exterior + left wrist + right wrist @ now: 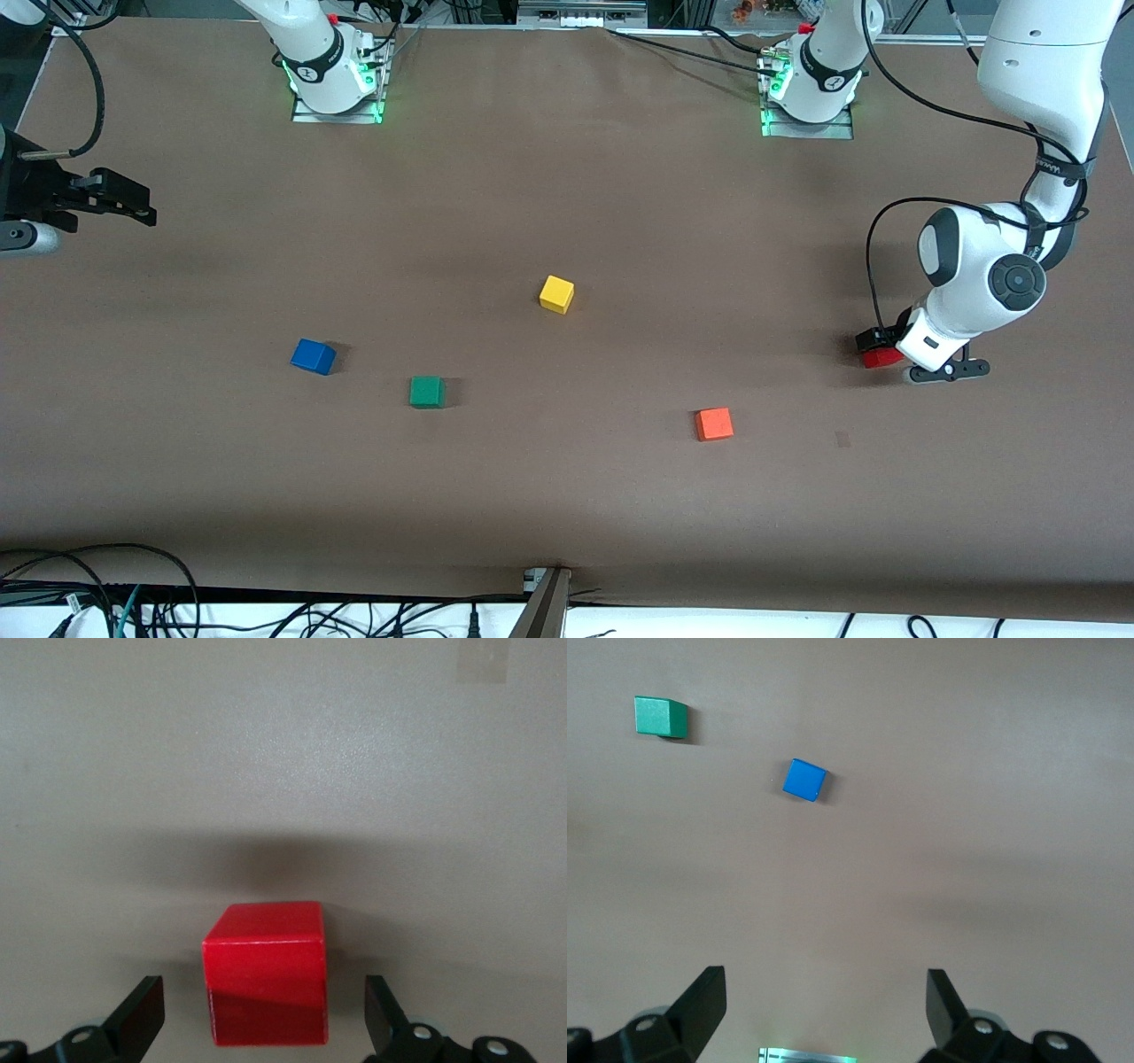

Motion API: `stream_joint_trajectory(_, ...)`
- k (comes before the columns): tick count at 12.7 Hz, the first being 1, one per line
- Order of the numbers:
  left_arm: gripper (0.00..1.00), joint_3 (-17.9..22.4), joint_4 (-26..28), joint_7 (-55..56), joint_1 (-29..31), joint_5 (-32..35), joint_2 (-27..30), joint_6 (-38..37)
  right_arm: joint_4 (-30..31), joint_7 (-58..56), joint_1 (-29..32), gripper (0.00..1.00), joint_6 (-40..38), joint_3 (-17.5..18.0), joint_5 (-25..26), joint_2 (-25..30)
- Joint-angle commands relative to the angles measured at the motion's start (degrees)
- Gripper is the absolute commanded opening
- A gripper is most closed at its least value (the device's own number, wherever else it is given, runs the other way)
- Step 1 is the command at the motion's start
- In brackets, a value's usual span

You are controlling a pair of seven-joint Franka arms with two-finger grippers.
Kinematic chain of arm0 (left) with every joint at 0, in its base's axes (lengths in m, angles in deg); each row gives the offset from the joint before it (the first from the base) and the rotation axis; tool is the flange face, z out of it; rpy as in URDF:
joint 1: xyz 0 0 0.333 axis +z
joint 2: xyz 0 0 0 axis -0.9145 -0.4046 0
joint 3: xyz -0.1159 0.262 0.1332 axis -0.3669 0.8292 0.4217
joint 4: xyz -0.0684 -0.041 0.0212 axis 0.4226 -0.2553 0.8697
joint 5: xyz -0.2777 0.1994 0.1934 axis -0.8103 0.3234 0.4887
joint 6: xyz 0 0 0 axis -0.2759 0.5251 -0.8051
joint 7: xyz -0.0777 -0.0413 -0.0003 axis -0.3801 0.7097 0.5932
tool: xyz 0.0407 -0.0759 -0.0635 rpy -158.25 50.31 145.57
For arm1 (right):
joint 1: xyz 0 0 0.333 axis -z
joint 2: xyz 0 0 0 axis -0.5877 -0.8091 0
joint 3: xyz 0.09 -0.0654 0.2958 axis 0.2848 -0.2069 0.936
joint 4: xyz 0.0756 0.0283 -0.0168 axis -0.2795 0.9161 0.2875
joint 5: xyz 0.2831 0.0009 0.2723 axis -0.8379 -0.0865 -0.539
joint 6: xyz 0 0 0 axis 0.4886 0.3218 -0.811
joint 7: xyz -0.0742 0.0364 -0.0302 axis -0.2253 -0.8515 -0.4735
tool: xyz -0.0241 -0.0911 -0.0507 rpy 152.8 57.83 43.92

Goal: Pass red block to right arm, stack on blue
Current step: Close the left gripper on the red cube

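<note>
The red block (880, 358) sits on the table at the left arm's end. My left gripper (897, 358) is down around it. In the left wrist view the red block (266, 974) lies between the open fingers of the left gripper (263, 997), with a gap on each side. The blue cube (313, 356) sits toward the right arm's end and also shows in the right wrist view (804, 780). My right gripper (133, 206) waits open and empty above the table's edge at that end; it shows in its own wrist view (824, 990).
A green cube (426, 391) lies beside the blue one and shows in the right wrist view (660, 716). A yellow cube (556, 293) sits mid-table. An orange cube (714, 424) lies nearer the front camera than the red block. The arm bases stand along the table's top edge.
</note>
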Motion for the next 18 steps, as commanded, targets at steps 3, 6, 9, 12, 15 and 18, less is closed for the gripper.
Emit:
stream_joint_trajectory(3,0.08,-0.4,0.2,-4.7,0.3,-1.1,-0.3,0.8,-1.0,-0.7,0.5,1.00,-0.1,0.3,-0.7,-0.4)
stream_joint_trajectory(6,0.00,-0.5,-0.3,-4.6,0.0,-1.1,0.4,0.2,-1.0,-0.8,0.5,1.00,0.3,0.3,-0.7,-0.5)
stream_joint_trajectory(9,0.00,-3.3,-4.1,-7.3,-0.3,-1.0,4.1,-8.4,-1.1,-0.6,0.4,1.00,1.8,0.5,-0.7,-0.7)
stream_joint_trajectory(12,0.00,-6.5,-10.3,-16.2,0.3,-4.5,4.3,-16.0,-1.0,-0.1,0.3,1.00,1.7,0.5,-0.8,-0.8)
stream_joint_trajectory(15,0.00,-9.6,-12.8,-25.5,0.3,-8.1,4.6,-16.0,-1.0,-0.1,-1.4,1.00,1.7,0.7,-0.7,-2.3)
stream_joint_trajectory(18,0.00,-14.2,-14.5,-31.1,0.3,-8.3,4.6,-16.0,-0.7,0.0,-1.5,1.00,1.4,0.7,-3.0,-3.5)
